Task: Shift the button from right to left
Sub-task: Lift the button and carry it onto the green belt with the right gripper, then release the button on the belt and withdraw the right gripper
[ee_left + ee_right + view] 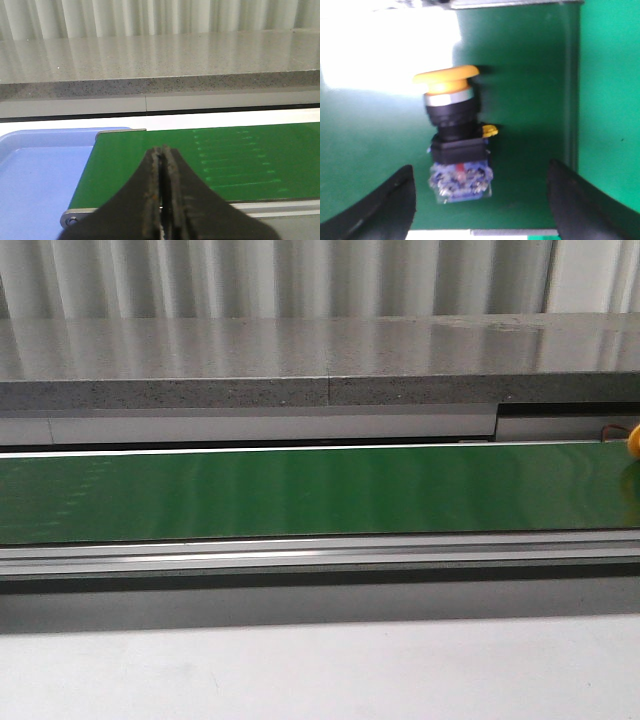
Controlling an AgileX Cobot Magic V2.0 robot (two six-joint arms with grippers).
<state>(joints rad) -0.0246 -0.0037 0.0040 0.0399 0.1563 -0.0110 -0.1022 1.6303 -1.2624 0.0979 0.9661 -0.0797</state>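
Step in hand: pickup. Button (452,135) lies on its side on the belt (300,490) at the far right, between the wide-open, empty right gripper (480,200). Left gripper (164,200) closed, empty, over the belt's left end. Next: lower, centre on the collar, close.

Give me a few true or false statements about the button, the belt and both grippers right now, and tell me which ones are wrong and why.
1. The button lies on the green belt. True.
2. The right gripper is shut on the button. False: its jaws stand wide apart and do not touch it.
3. The left gripper has its jaws closed. True.
4. The button's cap is red. False: it is yellow-orange.
5. A blue tray sits at the belt's end. True.
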